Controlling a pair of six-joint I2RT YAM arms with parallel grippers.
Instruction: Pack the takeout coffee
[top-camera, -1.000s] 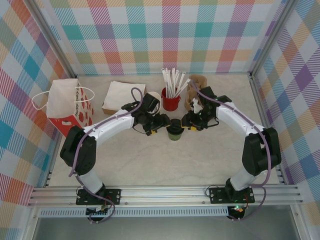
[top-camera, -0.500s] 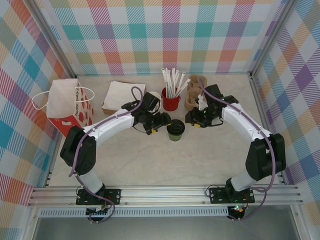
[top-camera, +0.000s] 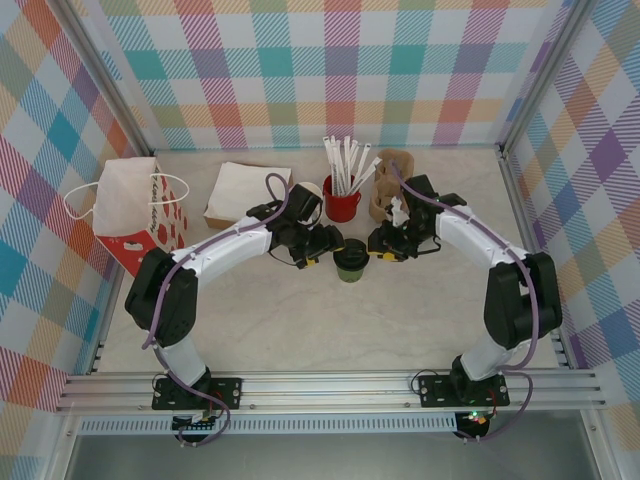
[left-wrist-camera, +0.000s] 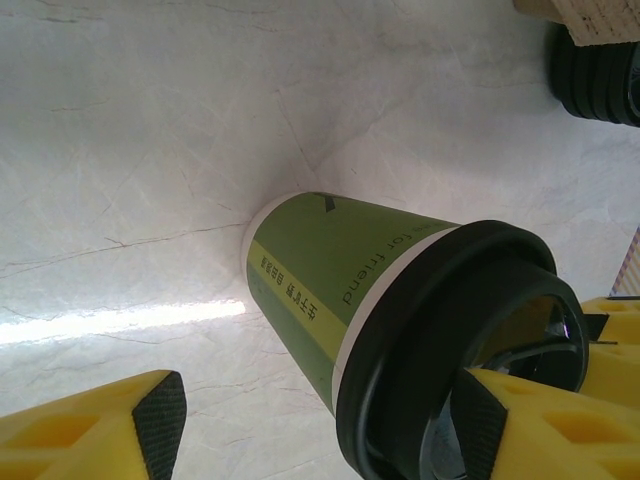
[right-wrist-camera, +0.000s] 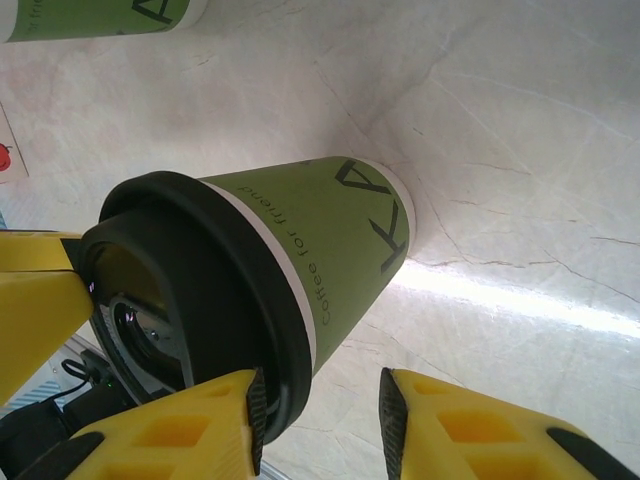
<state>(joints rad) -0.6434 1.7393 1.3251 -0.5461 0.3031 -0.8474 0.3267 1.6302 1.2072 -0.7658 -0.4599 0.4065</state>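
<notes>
The takeout coffee (top-camera: 351, 260), a green paper cup with a black lid, stands upright mid-table between my two grippers. My left gripper (top-camera: 327, 248) is just left of it and open. In the left wrist view the cup (left-wrist-camera: 320, 270) and its lid (left-wrist-camera: 450, 340) lie ahead of the wide jaws (left-wrist-camera: 320, 425), with one fingertip (left-wrist-camera: 485, 420) in front of the lid rim. My right gripper (top-camera: 379, 248) is just right of the cup, open with a narrow gap. In the right wrist view (right-wrist-camera: 322, 412) one fingertip (right-wrist-camera: 255, 405) rests at the lid's edge (right-wrist-camera: 200, 290), and the lid's rim and table show between the pads.
A red cup of white straws (top-camera: 341, 202) and a lidless cup (top-camera: 308, 197) stand behind the coffee. Brown cup carriers (top-camera: 390, 180) sit back right. A napkin stack (top-camera: 245, 190) and a red-and-white paper bag (top-camera: 135, 215) are at the left. Another green cup's side (right-wrist-camera: 90, 15) shows far off.
The right gripper lifted back from the cup, then returned close to its right side with narrower jaws. The left gripper and the cup have barely moved.
</notes>
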